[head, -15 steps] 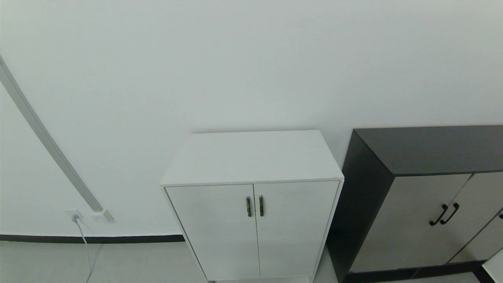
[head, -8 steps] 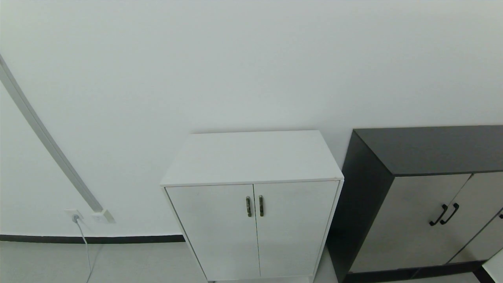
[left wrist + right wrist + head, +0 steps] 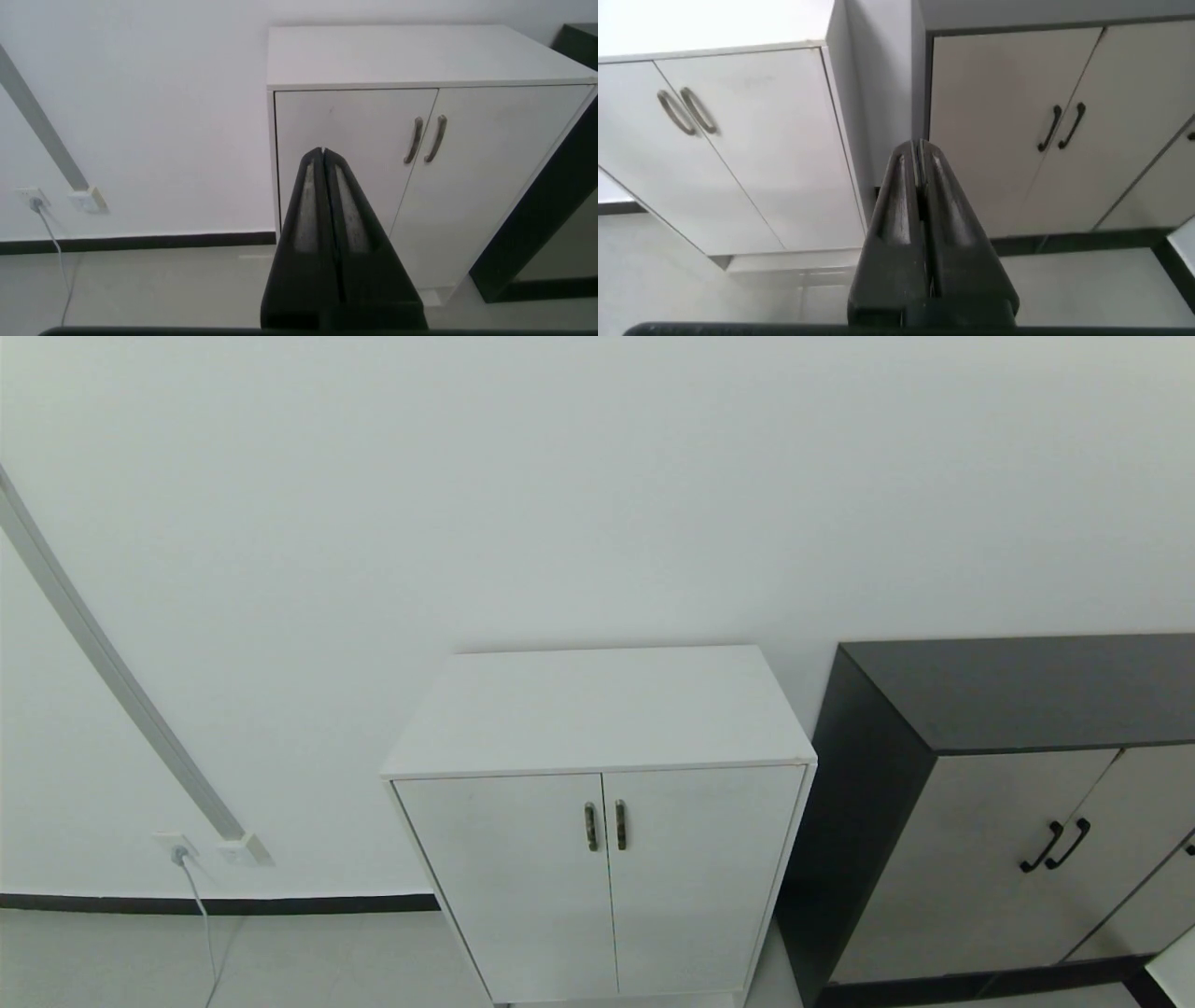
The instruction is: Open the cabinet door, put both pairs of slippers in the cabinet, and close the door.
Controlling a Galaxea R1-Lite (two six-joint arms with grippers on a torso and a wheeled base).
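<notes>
The white cabinet (image 3: 597,728) stands against the wall with both doors closed; two silvery metal handles (image 3: 605,826) sit side by side at the middle seam. In the left wrist view my left gripper (image 3: 323,154) is shut with nothing in it, some way in front of the cabinet's left door (image 3: 341,159), handles (image 3: 425,140) off to one side. In the right wrist view my right gripper (image 3: 921,147) is shut and empty, in front of the gap between the white cabinet (image 3: 738,140) and the dark one.
A black cabinet (image 3: 1008,784) with grey doors and black handles stands close to the right of the white one. A wall socket with a cable (image 3: 177,851) and a slanted cable duct (image 3: 103,663) are at the left. Grey floor (image 3: 233,961) lies before the wall.
</notes>
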